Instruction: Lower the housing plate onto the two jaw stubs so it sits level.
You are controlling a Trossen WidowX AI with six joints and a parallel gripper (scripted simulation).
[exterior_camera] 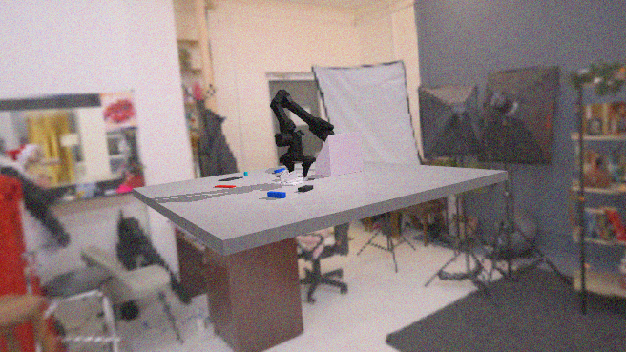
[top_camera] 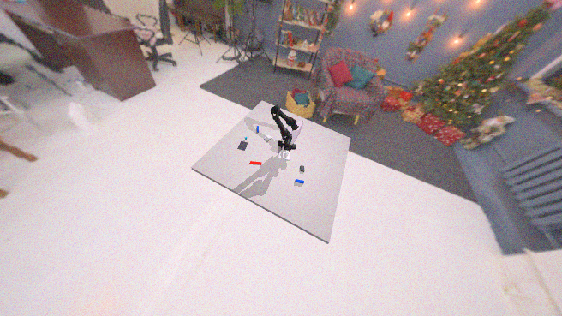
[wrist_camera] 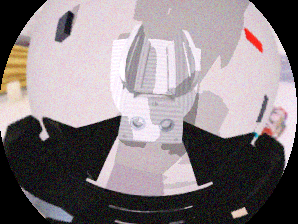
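My gripper [top_camera: 285,150] [exterior_camera: 298,171] [wrist_camera: 151,121] is low over the white assembly. Its black fingers stand on either side of the white housing plate [wrist_camera: 152,134], which has two round features, and are shut on it. Beyond the plate in the wrist view, two curved grey-white jaws, a left jaw [wrist_camera: 134,62] and a right jaw [wrist_camera: 189,75], stand roughly side by side over a ridged white base [wrist_camera: 117,75]. The plate's far edge is close to the jaws' near ends. The stubs and pins are hidden, so I cannot tell whether the plate touches them or is level.
A black block [top_camera: 301,169] [exterior_camera: 305,189] [wrist_camera: 64,27] and a blue block [top_camera: 299,181] [exterior_camera: 276,195] lie nearby. A red bar [top_camera: 255,163] [exterior_camera: 224,186] [wrist_camera: 253,40], a dark flat plate [top_camera: 242,146] and another blue block [top_camera: 257,129] lie elsewhere. A pale box [exterior_camera: 344,154] stands beside the arm.
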